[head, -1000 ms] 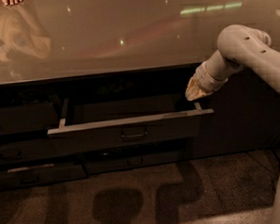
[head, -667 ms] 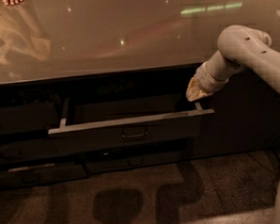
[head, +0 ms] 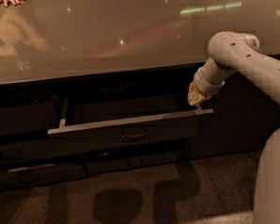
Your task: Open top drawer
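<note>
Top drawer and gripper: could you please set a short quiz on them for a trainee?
1. True or false: the top drawer is fully shut.
2. Where is the gripper? A: at the drawer's right end, by its top edge. B: at its left end. C: below the drawer.
3. Fill the gap: the handle sits at the ___ of the drawer front.

Key: 1 false, it is pulled out and its inside shows. 2 A. 3 centre.
</note>
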Controlling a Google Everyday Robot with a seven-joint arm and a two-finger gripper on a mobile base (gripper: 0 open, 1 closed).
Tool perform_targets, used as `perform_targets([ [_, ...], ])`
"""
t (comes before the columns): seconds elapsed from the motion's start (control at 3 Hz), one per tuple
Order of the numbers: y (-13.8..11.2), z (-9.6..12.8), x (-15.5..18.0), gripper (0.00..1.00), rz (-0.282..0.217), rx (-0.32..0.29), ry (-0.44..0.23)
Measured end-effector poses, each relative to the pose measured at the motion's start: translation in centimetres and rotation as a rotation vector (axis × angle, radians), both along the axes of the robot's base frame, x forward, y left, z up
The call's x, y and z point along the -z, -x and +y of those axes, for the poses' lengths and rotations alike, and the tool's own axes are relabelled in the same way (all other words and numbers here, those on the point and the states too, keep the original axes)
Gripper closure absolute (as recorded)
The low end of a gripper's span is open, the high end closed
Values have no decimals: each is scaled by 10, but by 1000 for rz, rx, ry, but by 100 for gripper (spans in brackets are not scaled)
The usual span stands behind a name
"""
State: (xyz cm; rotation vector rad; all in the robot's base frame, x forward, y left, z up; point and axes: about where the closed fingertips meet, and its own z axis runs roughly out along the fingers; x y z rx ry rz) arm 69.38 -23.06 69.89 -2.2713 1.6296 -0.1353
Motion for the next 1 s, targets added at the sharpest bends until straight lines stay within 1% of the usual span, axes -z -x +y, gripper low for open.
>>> perform_targets([
  [0.33, 0, 0, 0, 100, 0, 0, 0],
  [0.67, -8, -11, 26, 100, 71, 42, 58],
  [1.0, -8, -11, 26, 100, 71, 42, 58],
])
